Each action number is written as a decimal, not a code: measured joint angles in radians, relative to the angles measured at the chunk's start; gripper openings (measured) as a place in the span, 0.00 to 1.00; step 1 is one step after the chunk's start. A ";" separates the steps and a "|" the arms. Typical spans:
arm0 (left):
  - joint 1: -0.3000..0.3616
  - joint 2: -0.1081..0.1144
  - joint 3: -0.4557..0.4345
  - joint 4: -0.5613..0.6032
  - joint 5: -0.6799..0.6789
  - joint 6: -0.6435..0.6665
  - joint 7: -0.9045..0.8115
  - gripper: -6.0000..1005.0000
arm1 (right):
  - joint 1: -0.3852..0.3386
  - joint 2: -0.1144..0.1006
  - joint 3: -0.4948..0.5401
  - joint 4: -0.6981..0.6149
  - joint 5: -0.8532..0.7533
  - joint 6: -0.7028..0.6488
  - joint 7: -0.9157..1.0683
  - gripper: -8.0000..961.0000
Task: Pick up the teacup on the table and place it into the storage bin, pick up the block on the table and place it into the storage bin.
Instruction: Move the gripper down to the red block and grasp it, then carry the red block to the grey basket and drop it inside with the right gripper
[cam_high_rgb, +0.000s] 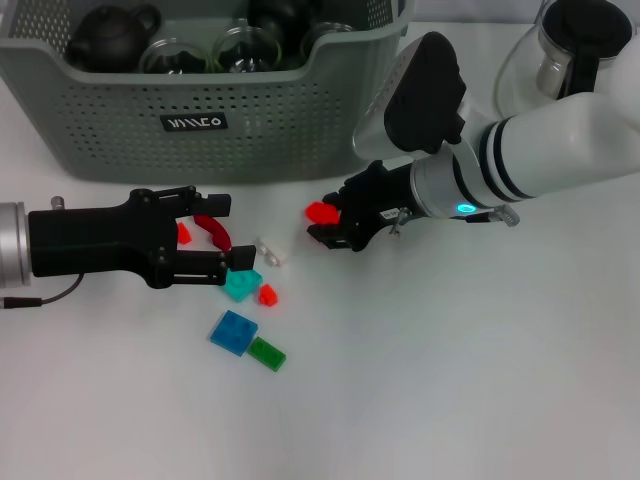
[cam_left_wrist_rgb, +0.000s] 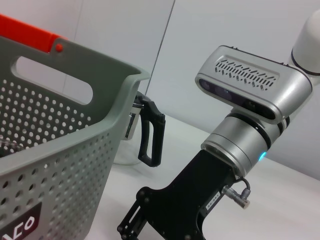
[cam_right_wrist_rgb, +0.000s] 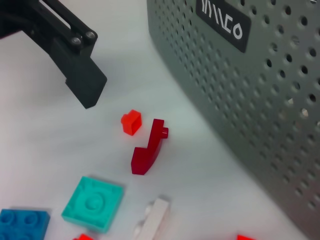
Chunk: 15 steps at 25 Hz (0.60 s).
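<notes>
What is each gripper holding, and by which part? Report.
Left gripper: nothing; open well above a red curved piece. Right gripper: a red block sits at its tip, grip cannot be told.

Grey-green storage bin (cam_high_rgb: 120, 110) with perforated, dotted walls and a black label (cam_high_rgb: 194, 123) lettered in white. On the white table (cam_high_rgb: 450, 380): a teal block (cam_high_rgb: 242, 284), blue block (cam_high_rgb: 233, 331), green block (cam_high_rgb: 266, 353), dark red curved piece (cam_high_rgb: 213, 231) and bright red blocks (cam_high_rgb: 267, 295).
</notes>
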 joint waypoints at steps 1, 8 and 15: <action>0.000 0.000 0.000 0.000 0.000 0.000 0.000 0.86 | 0.002 -0.001 0.000 0.004 0.002 0.000 0.004 0.53; 0.005 0.000 -0.001 0.000 0.000 0.006 0.001 0.86 | 0.014 -0.005 0.000 0.019 0.005 0.005 0.037 0.30; 0.012 0.001 -0.002 0.001 0.005 0.010 0.001 0.86 | -0.005 -0.018 0.021 -0.021 0.004 -0.075 0.039 0.23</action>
